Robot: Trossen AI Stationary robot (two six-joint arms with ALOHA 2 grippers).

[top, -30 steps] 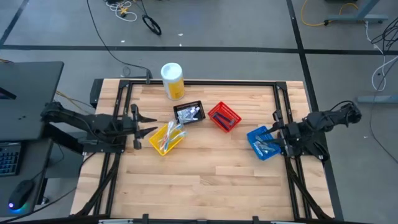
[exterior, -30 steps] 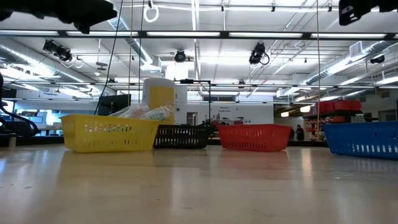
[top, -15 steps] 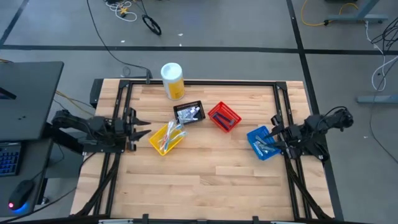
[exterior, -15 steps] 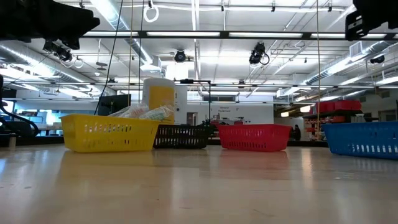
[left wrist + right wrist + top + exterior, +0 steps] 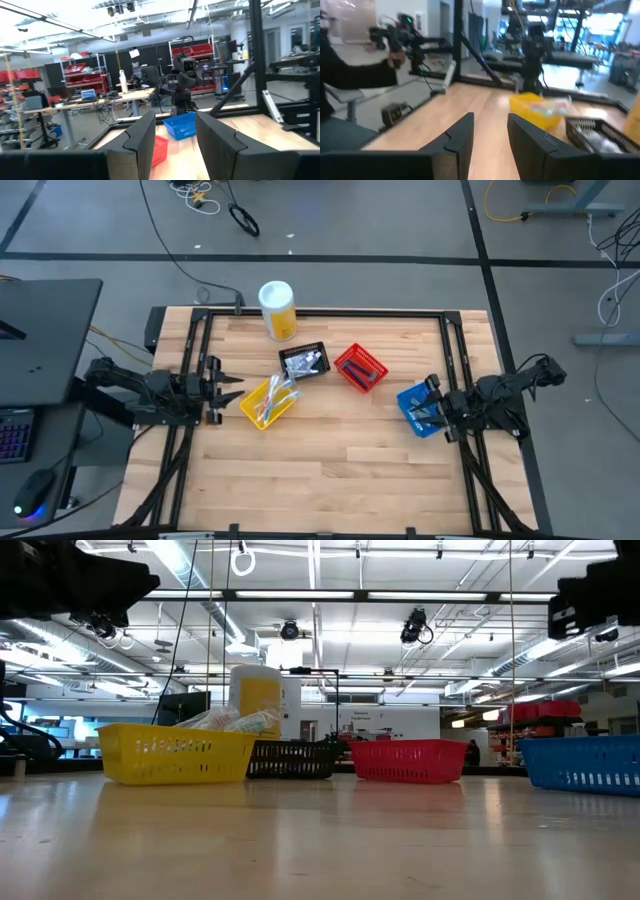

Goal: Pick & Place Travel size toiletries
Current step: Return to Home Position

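The travel size toiletries lie in four mesh baskets at mid-table: pale packets and toothbrushes in the yellow basket (image 5: 268, 402), tubes in the black basket (image 5: 303, 362), dark items in the red basket (image 5: 360, 368), and more in the blue basket (image 5: 418, 410). My left gripper (image 5: 230, 389) hovers open at the table's left edge, pointing at the yellow basket from a short way off. My right gripper (image 5: 436, 402) hovers open at the right edge, well above the blue basket's right end. Nothing sits between the fingers in the left wrist view (image 5: 175, 145) or the right wrist view (image 5: 491, 140).
A white-and-yellow canister (image 5: 277, 310) stands at the far edge behind the black basket. A black frame (image 5: 320, 313) runs around the table top. The near half of the wooden table (image 5: 330, 480) is bare. A person's dark sleeve (image 5: 350, 70) shows beyond the table.
Both arms have folded back and come down over their own table edges. My left gripper has drawn back toward the left edge, away from the yellow basket. My right gripper has sunk a little but is still well above the blue basket. Both stay open and hold nothing. The baskets have not moved.
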